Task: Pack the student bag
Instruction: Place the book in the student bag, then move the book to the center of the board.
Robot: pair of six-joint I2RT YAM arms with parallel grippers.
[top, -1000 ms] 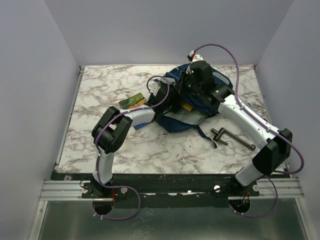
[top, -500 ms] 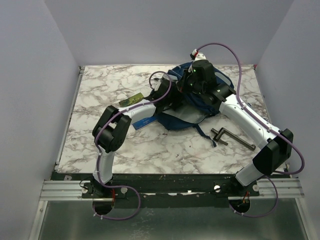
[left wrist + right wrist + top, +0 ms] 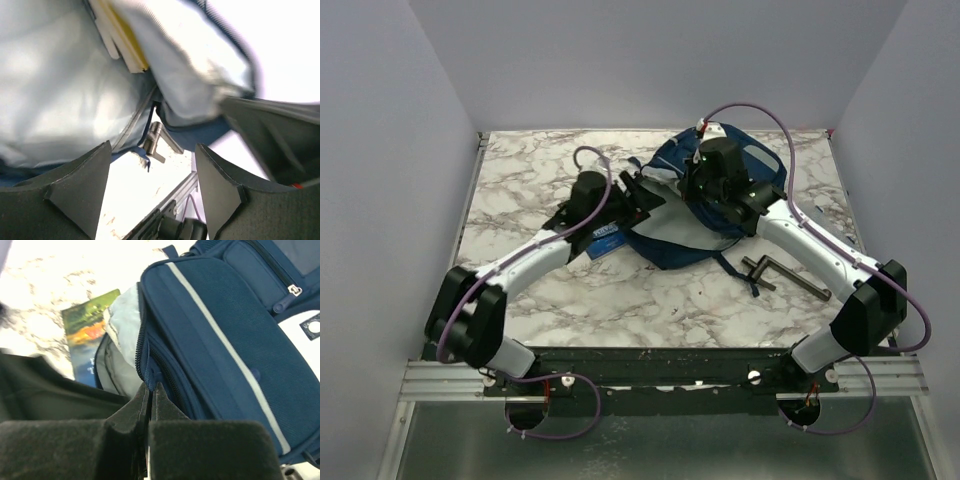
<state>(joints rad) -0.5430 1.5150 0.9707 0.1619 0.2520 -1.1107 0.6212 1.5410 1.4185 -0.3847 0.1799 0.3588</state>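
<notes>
The student bag (image 3: 665, 250) lies on the far middle of the marble counter (image 3: 520, 180), its mouth gaping toward the left and its pale grey lining showing; the right arm (image 3: 815, 245) reaches in from the near right and sits over the bag's far part; the right jaws are clenched, their dark fingers (image 3: 125, 425) pressed together on the zip edge of the bag's opening, with the navy panel and its grey stripe (image 3: 225, 345) rising just to the right of them; the left arm (image 3: 535, 262) stretches low across the counter from the near left to the bag's mouth; the left jaws are released, the two fingers (image 3: 80, 190) standing well apart with nothing between them, and they point into the open bag; inside, against the lining, a flat yellow and white item (image 3: 122, 42) leans at the top of the left wrist view; a book (image 3: 87, 330) with a green and orange cover lies on the counter just left of the bag, partly under the left arm; a metal crank tool (image 3: 785, 277) lies on the counter near the right of the bag, close to a trailing strap.
</notes>
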